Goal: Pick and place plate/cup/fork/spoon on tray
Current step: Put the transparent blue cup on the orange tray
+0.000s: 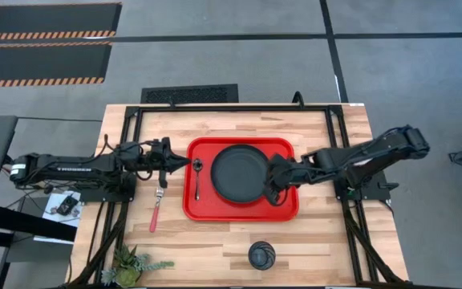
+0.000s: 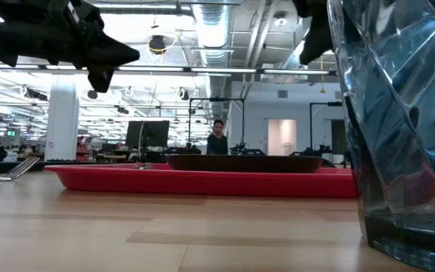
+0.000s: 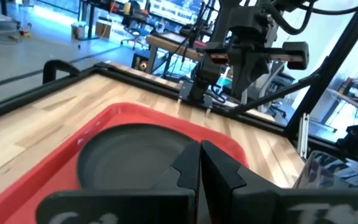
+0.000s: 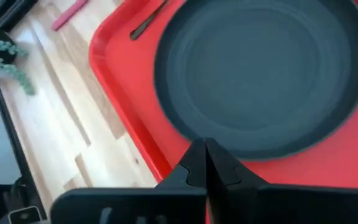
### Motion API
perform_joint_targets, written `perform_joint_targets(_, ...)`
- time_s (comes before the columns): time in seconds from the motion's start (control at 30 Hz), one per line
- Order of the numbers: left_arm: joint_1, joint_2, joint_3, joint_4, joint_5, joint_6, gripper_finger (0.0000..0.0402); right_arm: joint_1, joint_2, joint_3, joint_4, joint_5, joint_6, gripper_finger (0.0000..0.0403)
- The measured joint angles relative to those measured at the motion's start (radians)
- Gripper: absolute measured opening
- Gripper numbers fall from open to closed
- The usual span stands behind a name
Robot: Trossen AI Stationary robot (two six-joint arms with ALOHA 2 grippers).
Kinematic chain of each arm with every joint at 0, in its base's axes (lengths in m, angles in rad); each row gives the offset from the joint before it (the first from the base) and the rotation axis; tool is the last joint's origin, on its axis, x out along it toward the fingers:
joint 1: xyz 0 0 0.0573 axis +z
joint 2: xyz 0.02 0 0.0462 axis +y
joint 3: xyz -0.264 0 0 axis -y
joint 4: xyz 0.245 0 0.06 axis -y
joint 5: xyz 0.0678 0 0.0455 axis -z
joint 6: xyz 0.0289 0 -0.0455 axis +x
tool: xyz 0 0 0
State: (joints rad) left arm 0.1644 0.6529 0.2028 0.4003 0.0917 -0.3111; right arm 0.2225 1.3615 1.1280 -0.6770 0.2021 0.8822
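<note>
The red tray (image 1: 287, 210) lies mid-table. The black plate (image 1: 241, 172) rests flat in it, and the dark spoon (image 1: 197, 178) lies in the tray's left part. The fork (image 1: 156, 210) lies on the table left of the tray. The cup (image 1: 262, 255) stands near the table's near edge and fills the right of the low view (image 2: 399, 121). My left gripper (image 1: 184, 164) is shut, above the tray's left rim. My right gripper (image 1: 275, 186) is shut, above the tray beside the plate's right rim (image 4: 260, 146).
A small potted plant (image 1: 128, 263) stands at the table's near left corner. The table's dark frame rails (image 1: 127, 120) run along its edges. Bare wood shows between the tray and the cup.
</note>
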Motion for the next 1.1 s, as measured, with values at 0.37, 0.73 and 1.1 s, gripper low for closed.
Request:
perform_joint_targets(0.37, 0.0, -0.006, 0.0, 0.001, -0.017, 0.015, 0.0, -0.031, 0.048, 0.092, -0.06, -0.02, -0.063, 0.0016)
perform_joint_targets(0.73, 0.0, -0.006, 0.0, -0.018, 0.007, 0.004, 0.0, -0.01, 0.049, 0.12, -0.08, -0.151, -0.027, 0.0079)
perform_joint_targets(1.1, 0.0, -0.006, 0.0, -0.033, 0.028, -0.004, 0.0, 0.09, 0.068, 0.12, -0.089, -0.188, 0.123, 0.02)
